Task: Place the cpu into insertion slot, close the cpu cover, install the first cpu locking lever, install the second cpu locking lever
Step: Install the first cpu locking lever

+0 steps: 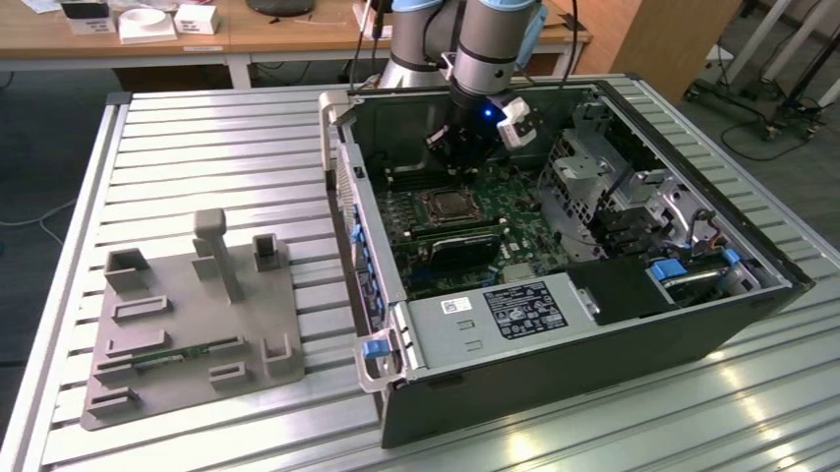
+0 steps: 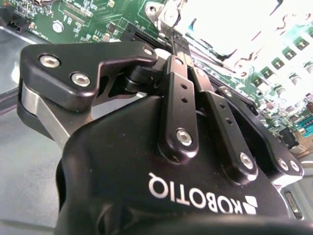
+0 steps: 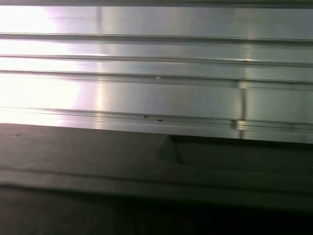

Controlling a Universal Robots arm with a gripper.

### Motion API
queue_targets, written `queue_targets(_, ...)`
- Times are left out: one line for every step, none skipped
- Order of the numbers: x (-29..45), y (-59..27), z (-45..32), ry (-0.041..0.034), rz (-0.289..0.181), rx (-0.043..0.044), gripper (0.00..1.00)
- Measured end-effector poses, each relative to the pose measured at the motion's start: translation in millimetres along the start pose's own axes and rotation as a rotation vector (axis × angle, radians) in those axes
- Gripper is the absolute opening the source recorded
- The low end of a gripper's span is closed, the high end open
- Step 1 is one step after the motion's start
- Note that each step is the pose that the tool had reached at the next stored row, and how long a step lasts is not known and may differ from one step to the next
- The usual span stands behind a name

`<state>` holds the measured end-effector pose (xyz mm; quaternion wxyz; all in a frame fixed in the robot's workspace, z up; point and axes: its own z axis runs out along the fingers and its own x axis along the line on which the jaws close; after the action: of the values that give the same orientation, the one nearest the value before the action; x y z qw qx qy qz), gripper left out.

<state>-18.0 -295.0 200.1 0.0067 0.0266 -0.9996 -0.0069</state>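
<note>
One cpu (image 1: 450, 207) lies flat in the socket on the motherboard (image 1: 518, 192), near the middle of the open case (image 1: 591, 359). We see the cover (image 1: 426, 208) as a thin silvery frame around it, but we cannot tell whether it is fully down. The gripper (image 1: 447, 160) hangs just above the board, by the socket's edge nearest the arm's base and apart from the cpu. In the second wrist view its fingers (image 2: 177, 83) look drawn together, and glare hides whether the tips pinch anything. A grey box (image 1: 489, 313) with a white label sits inside the case. The case stands on a slatted table (image 1: 223, 147), with a grey fixture (image 1: 184, 324) at the exterior view's left.
</note>
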Motion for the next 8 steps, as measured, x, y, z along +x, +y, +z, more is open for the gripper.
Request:
queue_targets(0.0, 0.0, 0.1, 0.0002, 0.0, 0.0003, 0.1)
queue_targets(0.0, -0.1, 0.2, 0.0002, 0.0, 0.001, 0.1)
queue_targets(0.0, -0.1, 0.3, 0.0002, 0.0, 0.0023, 0.1)
queue_targets(0.0, -0.1, 0.5, 0.0003, 0.0, 0.0045, 0.1)
queue_targets(0.0, -0.2, 0.6, 0.0005, 0.0, 0.0069, 0.1)
queue_targets(0.0, -0.3, 0.7, 0.0007, 0.0, 0.0094, 0.1)
queue_targets(0.0, -0.3, 0.9, 0.0008, 0.0, 0.0114, 0.1)
queue_targets(0.0, -0.3, 1.1, 0.0009, 0.0, 0.0133, 0.1)
